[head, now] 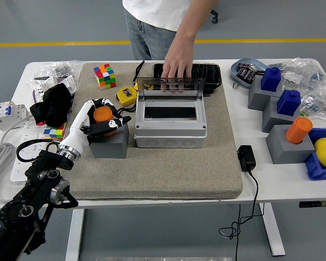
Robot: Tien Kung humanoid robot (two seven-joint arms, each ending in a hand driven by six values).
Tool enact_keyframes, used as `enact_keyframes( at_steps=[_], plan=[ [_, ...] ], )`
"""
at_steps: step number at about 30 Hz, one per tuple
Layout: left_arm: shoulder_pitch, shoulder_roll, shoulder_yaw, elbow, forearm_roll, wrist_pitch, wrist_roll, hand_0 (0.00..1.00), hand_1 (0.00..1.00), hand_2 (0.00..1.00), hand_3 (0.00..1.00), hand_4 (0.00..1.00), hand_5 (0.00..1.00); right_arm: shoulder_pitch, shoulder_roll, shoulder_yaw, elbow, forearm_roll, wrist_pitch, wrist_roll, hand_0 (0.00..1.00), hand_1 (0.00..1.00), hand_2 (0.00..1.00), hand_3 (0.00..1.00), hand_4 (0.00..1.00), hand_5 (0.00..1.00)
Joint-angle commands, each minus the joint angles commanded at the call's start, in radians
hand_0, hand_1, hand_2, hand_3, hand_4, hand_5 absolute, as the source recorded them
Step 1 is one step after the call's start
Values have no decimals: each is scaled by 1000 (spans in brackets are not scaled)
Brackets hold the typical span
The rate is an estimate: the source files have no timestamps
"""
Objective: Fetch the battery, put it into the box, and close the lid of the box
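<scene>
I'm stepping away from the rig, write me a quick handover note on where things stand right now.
Left hand: fingers curled around the orange cylindrical battery, which sits on the small grey block left of the box; not lifted clear yet.
Right hand: not in view.
Grey plastic junction box: middle of the tan mat, its transparent hinged lid standing open. A person's hand at the far side rests on the lid's top edge.
Done: battery grasped, it seems.
Left: lift the battery, place it in the box opening, close the lid.
</scene>
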Motion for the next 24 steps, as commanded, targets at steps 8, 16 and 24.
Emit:
enact_keyframes(
  at_steps=[8,16,24],
  plan=[
    [-7,0,26,10,0,60,-13,82,98,113,109,998,103,1,-1,0,0,1,-1,0,845,832,807,830,998,998],
    [-15,0,39,19,-75,103,-30,40,2,22,14,998,130,3,-2,5,0,-2,-1,-1,846,832,807,830,998,998],
    [-22,0,38,19,-108,115,-40,34,2,7,2,998,144,3,-1,9,0,-3,-1,-1,845,833,807,830,998,998]
  ],
)
